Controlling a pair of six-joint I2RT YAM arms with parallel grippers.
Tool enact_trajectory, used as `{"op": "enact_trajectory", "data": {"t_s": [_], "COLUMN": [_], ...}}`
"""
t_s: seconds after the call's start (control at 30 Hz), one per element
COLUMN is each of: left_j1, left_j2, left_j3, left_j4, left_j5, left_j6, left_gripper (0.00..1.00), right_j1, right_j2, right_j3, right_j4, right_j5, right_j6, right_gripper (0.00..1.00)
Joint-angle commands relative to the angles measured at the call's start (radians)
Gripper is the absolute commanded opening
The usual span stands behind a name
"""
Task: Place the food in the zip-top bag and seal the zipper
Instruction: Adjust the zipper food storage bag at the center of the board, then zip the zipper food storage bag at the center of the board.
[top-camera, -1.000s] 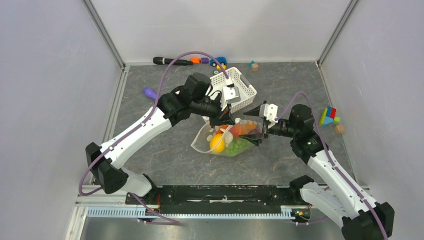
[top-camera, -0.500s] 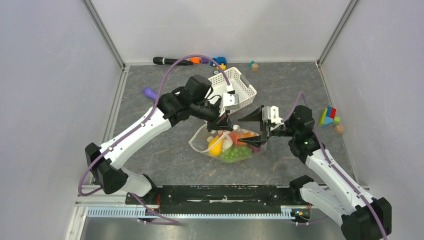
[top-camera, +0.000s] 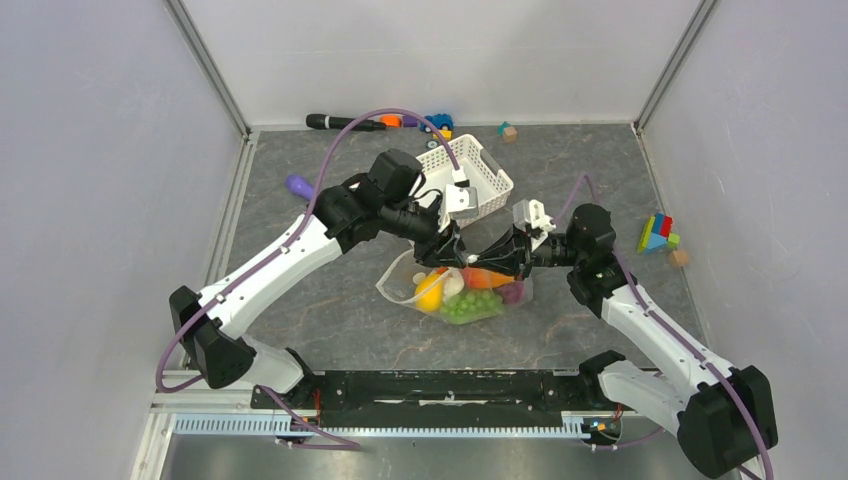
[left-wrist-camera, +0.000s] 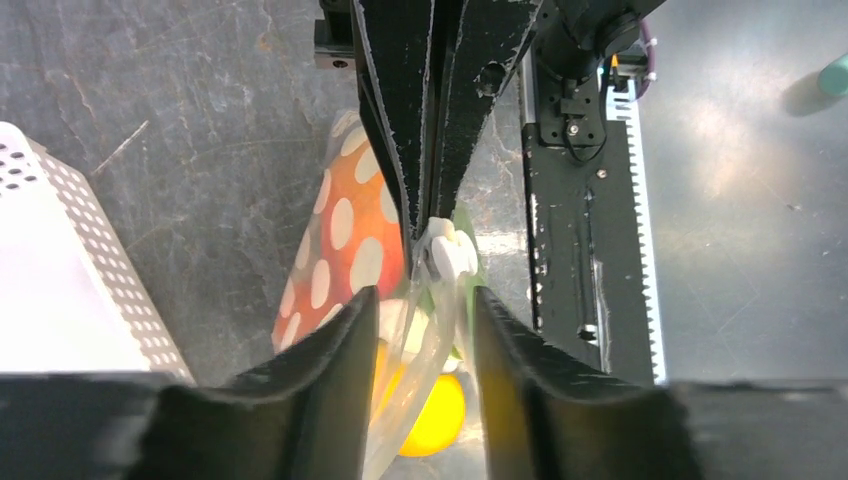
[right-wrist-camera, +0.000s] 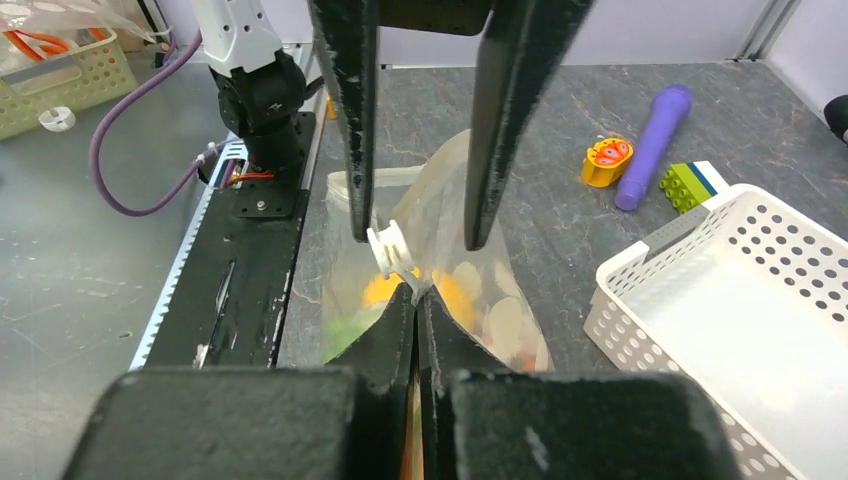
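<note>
**Two hands meet at the bag's mouth for sealing**

From above, the zip-top bag (top-camera: 420, 283) lies near the middle of the counter (top-camera: 320, 330), on the near side of the white basket (top-camera: 470, 180). The food (top-camera: 470, 303) is already inside: yellow, orange and purple pieces and green grapes show through the dotted plastic. Filling looks done, so sealing is the step in hand. The left hand (top-camera: 446, 247) and right hand (top-camera: 468, 262) converge on the bag's far edge, tips almost together.

In the left wrist view, the left hand's fingers stand apart and grip nothing, with the bag's mouth rising between them. Opposite, the right hand's fingers are pressed together on the zipper (left-wrist-camera: 445, 250), right at its small white slider tab. That pinch probably holds the floppy edge up and taut.

The right wrist view agrees. The right hand is clamped on the bag's edge just under the tab, and the left hand's open fingers straddle it. They seem placed to close on the tab and draw it along the strip.
</note>
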Motion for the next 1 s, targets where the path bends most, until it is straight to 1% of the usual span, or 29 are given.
{"op": "enact_trajectory", "data": {"t_s": [0.0,0.03,0.1,0.17,0.27,0.33,0.43,0.63,0.73,0.83,0.97], "left_j1": [-0.002,-0.002,-0.002,-0.002,-0.002,-0.002,-0.003,-0.003,-0.005,-0.005,-0.006], "left_j2": [-0.04,-0.043,-0.043,-0.04,-0.034,-0.029,-0.024,-0.018,-0.008,-0.002,0.003], "left_j3": [0.035,0.031,0.024,0.026,0.024,0.029,0.031,0.011,0.01,0.007,0.001], "left_j4": [0.043,0.053,0.079,0.092,0.124,0.143,0.155,0.17,0.169,0.169,0.171], "left_j5": [0.006,0.01,0.016,0.023,0.006,-0.01,-0.009,-0.059,-0.078,-0.087,-0.096], "left_j6": [0.004,0.0,-0.025,-0.038,-0.072,-0.102,-0.122,-0.139,-0.146,-0.148,-0.143], "left_gripper": [0.62,0.69,0.76,0.72,0.71,0.66,0.61,0.59,0.55,0.49,0.48], "right_j1": [0.01,0.01,0.012,0.015,0.018,0.022,0.023,0.022,0.022,0.022,0.023], "right_j2": [-0.028,-0.032,-0.038,-0.04,-0.034,-0.033,-0.03,-0.029,-0.027,-0.027,-0.032], "right_j3": [0.02,0.018,0.017,0.017,0.022,0.026,0.028,0.038,0.043,0.044,0.04], "right_j4": [0.041,0.042,0.041,0.042,0.04,0.041,0.041,0.038,0.039,0.04,0.049], "right_j5": [0.009,0.013,0.015,0.023,0.029,0.036,0.07,0.166,0.187,0.206,0.212], "right_j6": [0.028,0.03,0.027,0.035,0.054,0.061,0.076,0.123,0.149,0.167,0.188], "right_gripper": [0.0,0.0,0.0,0.0,0.0,0.0,0.0,0.0,0.0,0.0,0.0]}}
